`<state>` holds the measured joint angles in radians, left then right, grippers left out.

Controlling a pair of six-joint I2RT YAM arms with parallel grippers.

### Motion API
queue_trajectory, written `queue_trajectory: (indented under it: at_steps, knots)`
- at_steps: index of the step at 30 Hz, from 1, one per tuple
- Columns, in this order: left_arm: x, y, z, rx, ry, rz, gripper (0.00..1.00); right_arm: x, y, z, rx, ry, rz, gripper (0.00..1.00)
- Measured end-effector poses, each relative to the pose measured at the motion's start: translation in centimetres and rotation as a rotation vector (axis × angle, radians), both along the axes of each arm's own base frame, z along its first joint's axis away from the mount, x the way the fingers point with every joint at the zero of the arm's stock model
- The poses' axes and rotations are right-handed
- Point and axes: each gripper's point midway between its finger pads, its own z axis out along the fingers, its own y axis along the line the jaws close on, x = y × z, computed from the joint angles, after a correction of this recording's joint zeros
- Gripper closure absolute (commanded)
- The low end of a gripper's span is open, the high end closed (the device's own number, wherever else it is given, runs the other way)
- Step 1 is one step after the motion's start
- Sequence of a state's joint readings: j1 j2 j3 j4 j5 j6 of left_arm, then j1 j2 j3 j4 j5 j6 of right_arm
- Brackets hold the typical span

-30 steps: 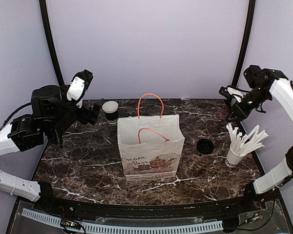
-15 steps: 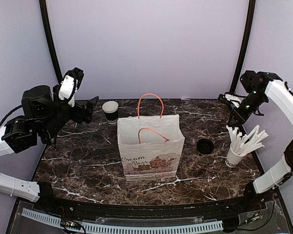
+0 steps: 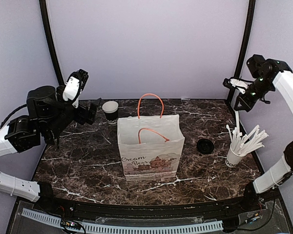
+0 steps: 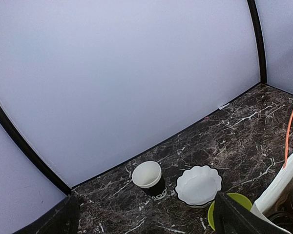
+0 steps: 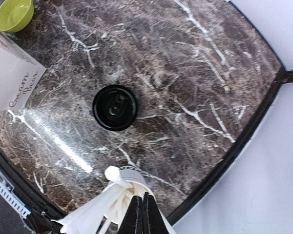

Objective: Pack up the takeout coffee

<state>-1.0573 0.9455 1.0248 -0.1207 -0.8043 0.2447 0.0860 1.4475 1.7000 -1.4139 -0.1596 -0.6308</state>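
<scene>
Dark marble desk (image 3: 88,161) with paper bag (image 3: 150,151) at centre.
Black cup lid lying right of bag, beside white cup of sticks (image 3: 233,157); left jaws wide open at left, right jaws closed at upper right.

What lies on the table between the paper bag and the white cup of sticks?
Only a black lid, apart from both; the top view shows it.

The left arm (image 3: 19,134) is bent and raised, and the left tool (image 4: 145,207) is spread wide and empty. The right arm (image 3: 290,97) arches high, and the right tool (image 5: 143,201) points down with its fingers pressed together.
</scene>
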Motion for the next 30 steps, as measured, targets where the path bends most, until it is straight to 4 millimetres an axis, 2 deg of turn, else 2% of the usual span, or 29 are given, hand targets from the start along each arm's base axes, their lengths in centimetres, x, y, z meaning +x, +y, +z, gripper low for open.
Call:
queue_trajectory:
  at_steps: [4, 7, 9, 13, 15, 17, 23, 30]
  knots:
    - [0.1, -0.2, -0.2, 0.017, 0.002, -0.001, 0.02, 1.2, -1.2, 3.7, -0.067, -0.131, -0.008, 1.0]
    - [0.2, -0.3, -0.3, 0.029, 0.0, -0.001, 0.02, 1.8, -1.8, 7.5, -0.098, -0.251, -0.015, 1.0]
    - [0.3, -0.5, -0.3, 0.036, -0.005, -0.001, 0.02, 2.1, -1.8, 11.1, -0.093, -0.354, -0.018, 1.0]
    - [0.8, -0.8, -0.5, 0.056, -0.011, 0.007, 0.01, 1.7, 0.1, 18.0, 0.019, -0.561, 0.031, 1.0]
    - [1.1, -1.0, -0.7, 0.07, -0.008, 0.011, 0.01, 0.5, 1.8, 20.2, 0.115, -0.626, 0.092, 1.0]
    - [1.3, -1.3, -1.1, 0.085, -0.002, 0.015, 0.01, -0.7, 3.5, 21.2, 0.215, -0.649, 0.155, 1.0]
    - [1.9, -1.8, -1.1, 0.103, 0.009, 0.026, 0.02, -5.2, 9.1, 22.0, 0.597, -0.579, 0.364, 1.0]
    - [1.9, -1.4, -0.3, 0.077, 0.011, 0.042, 0.02, -8.4, 12.6, 26.8, 0.967, -0.493, 0.579, 1.0]
